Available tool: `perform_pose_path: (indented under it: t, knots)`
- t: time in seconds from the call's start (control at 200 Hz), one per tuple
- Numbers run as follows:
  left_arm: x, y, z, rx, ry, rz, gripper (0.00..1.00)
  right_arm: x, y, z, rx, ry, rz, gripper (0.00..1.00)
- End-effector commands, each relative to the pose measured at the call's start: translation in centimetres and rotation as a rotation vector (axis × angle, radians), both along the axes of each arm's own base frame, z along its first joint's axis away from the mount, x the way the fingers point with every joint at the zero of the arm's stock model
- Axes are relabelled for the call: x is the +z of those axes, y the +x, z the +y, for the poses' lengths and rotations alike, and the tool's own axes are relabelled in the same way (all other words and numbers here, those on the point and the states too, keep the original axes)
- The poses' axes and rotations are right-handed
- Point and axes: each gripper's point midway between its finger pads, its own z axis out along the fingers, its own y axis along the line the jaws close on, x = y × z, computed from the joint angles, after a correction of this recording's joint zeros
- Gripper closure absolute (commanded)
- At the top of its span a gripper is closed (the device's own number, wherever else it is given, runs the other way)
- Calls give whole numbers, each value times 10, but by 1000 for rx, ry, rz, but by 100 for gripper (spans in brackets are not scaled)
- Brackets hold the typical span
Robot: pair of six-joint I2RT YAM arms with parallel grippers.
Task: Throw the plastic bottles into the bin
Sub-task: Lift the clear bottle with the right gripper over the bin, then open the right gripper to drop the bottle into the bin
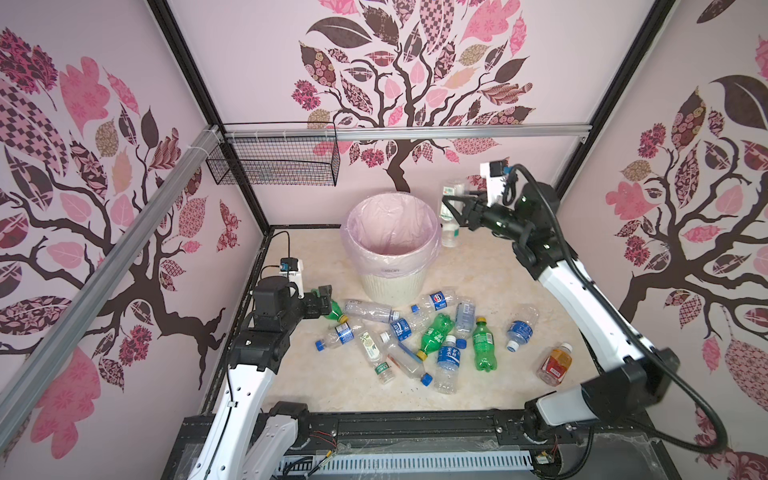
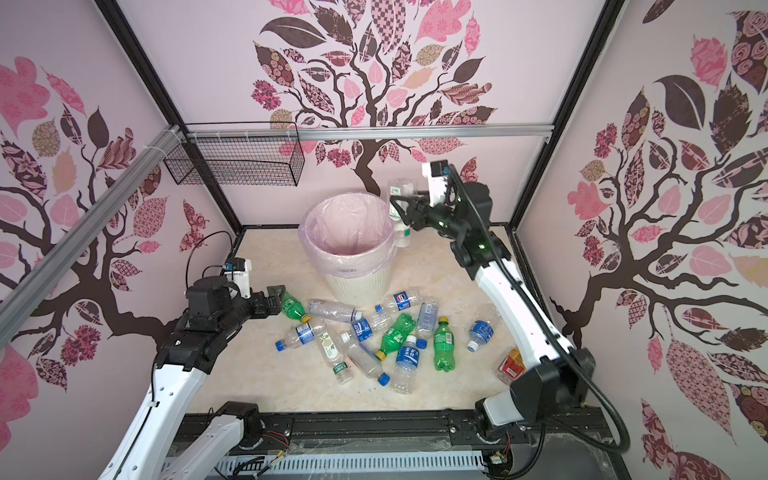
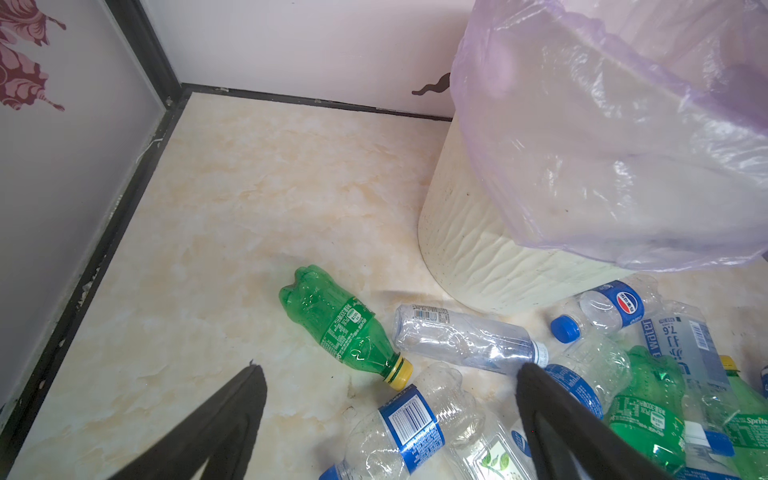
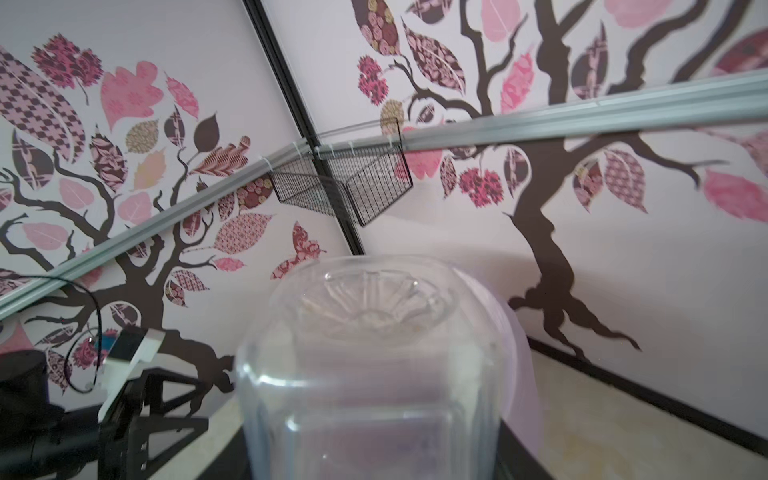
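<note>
Several plastic bottles [image 1: 415, 336] [image 2: 374, 336] lie in a heap on the marble floor in front of the bin [image 1: 390, 286] [image 2: 357, 282], which is cream and ribbed with a pink liner. My left gripper [image 1: 330, 301] [image 2: 278, 299] [image 3: 391, 368] hangs open low over a green bottle with a yellow cap [image 1: 337, 311] [image 3: 336, 324]. My right gripper [image 1: 451, 208] [image 2: 399, 208] is raised beside the bin's right rim, shut on a clear bottle [image 1: 451, 195] [image 2: 399, 191] [image 4: 365, 353] that hangs cap down, just outside the rim. A squat red-labelled bottle [image 1: 555, 363] lies apart at the right.
A black wire mesh basket [image 1: 274, 160] [image 4: 345, 191] hangs from the aluminium rail [image 1: 415, 132] on the back wall. Patterned walls close in three sides. A black frame rail [image 1: 415, 424] runs along the front edge. Bare floor [image 3: 249, 208] lies left of the bin.
</note>
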Motion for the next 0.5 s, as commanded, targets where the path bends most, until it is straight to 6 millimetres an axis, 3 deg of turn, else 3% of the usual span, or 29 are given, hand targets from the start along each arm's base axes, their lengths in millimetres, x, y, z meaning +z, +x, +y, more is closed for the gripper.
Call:
perform_pose_path:
  t: [0.0, 0.115, 0.25, 0.365, 0.495]
  knots:
    - [12, -4, -2, -23, 0, -29, 3, -8, 21, 39, 57, -67, 47, 34]
    - [16, -9, -1, -31, 18, -26, 2, -27, 31, 47, 65, -115, 128, 24]
    - [19, -11, -2, -40, 26, -28, 2, -34, 17, 23, -28, -152, 121, 13]
    - [20, -8, -5, -51, 6, -28, 2, -32, -1, -11, -134, -167, 149, 12]
    - [19, -5, -8, -60, -11, -33, 2, -44, -16, -70, -372, -197, 233, 12]
